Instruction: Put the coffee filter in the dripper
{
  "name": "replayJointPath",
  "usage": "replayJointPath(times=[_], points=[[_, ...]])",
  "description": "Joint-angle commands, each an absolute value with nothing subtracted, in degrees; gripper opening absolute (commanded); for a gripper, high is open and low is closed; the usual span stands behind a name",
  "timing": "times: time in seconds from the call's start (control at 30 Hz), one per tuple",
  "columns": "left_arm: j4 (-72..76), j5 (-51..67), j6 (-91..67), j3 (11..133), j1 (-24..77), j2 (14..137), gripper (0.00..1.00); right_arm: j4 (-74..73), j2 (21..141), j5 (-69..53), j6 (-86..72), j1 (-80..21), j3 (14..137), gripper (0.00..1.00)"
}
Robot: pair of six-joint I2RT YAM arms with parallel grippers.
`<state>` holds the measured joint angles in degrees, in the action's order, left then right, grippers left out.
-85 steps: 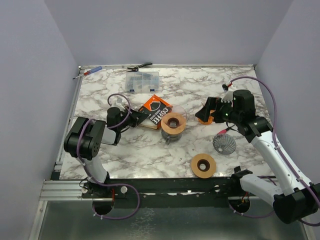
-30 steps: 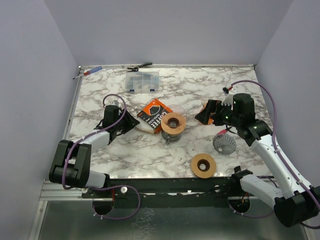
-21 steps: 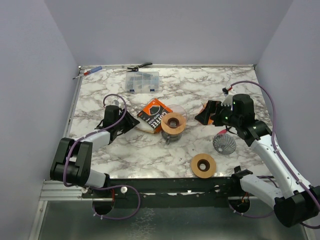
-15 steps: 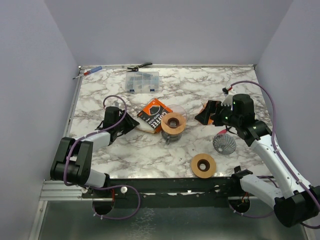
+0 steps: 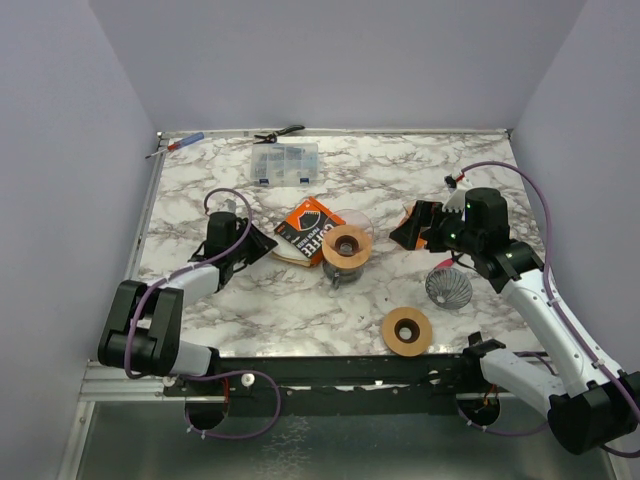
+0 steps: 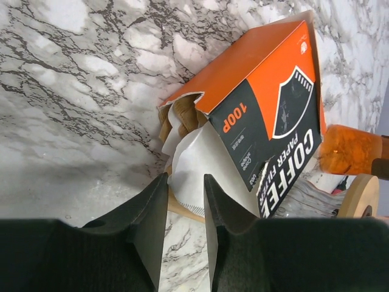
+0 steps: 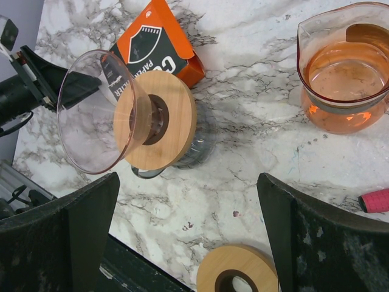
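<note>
Step in hand: taking one filter out of the pack; nothing sits in the dripper yet

- Left pincer [image 6: 185, 188] at lower centre of the left wrist view, jaws drawn narrow on either side of a white coffee filter [image 6: 194, 159]
- Filter pokes from the torn mouth of the orange filter box [image 6: 267, 103], centre of frame, and fills the gap between the jaws
- Cannot tell whether the pads bite the paper or only bracket it
- Right pincer [image 7: 191, 237] spread wide, grasping nothing, looking down on the dripper [image 7: 121, 115] at centre left of its view
- In the overhead view the dripper [image 5: 347, 243] stands just right of the box [image 5: 310, 228], mid-tabletop [image 5: 250, 300]

Next move, as I judge it:
- Get a firm pinch on the white sheet alone
- Draw it out along the box mouth so the box does not drag with it
- Carry it rightward to the glass cone, with the cone's mouth clear to take it

Hard to make out:
- Brown filters [image 6: 176, 118] bunch behind the white one; how many might come along is unclear
- Overhead, the left pincer [image 5: 255, 245] covers the filter
- From the right wrist view the cone's mouth turns toward the left edge; upright or tipped, I cannot say
- Carafe [image 7: 343, 79] of orange liquid is cut off at upper right
</note>
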<state>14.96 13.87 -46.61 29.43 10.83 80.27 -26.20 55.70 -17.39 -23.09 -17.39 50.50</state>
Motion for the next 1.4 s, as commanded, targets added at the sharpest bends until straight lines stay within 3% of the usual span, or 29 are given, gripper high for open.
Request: replayJointPath(times=[0.0, 0.37, 0.53, 0.73, 1.37], points=[[15.96, 13.28, -46.89, 28.20, 10.34, 77.13, 0.32, -25.91, 55.17, -17.43, -23.22, -17.05, 50.18, 0.99], [18.15, 14.20, -47.84, 27.57, 10.37, 76.98, 0.33, -25.22, 55.28, -18.04, -23.53, -17.07, 49.87, 0.99], [19.92, 14.86, -48.84, 27.13, 10.37, 77.97, 0.22, -25.60, 54.98, -17.95, -23.55, -17.12, 50.26, 0.99], [18.92, 13.38, -49.82, 25.93, 10.37, 76.19, 0.00, -25.75, 54.55, -17.94, -23.39, -17.07, 50.06, 0.99], [3.46, 6.91, -47.16, 26.95, 10.02, 63.57, 0.00, -25.27, 54.80, -18.25, -23.27, -17.10, 50.36, 0.99]])
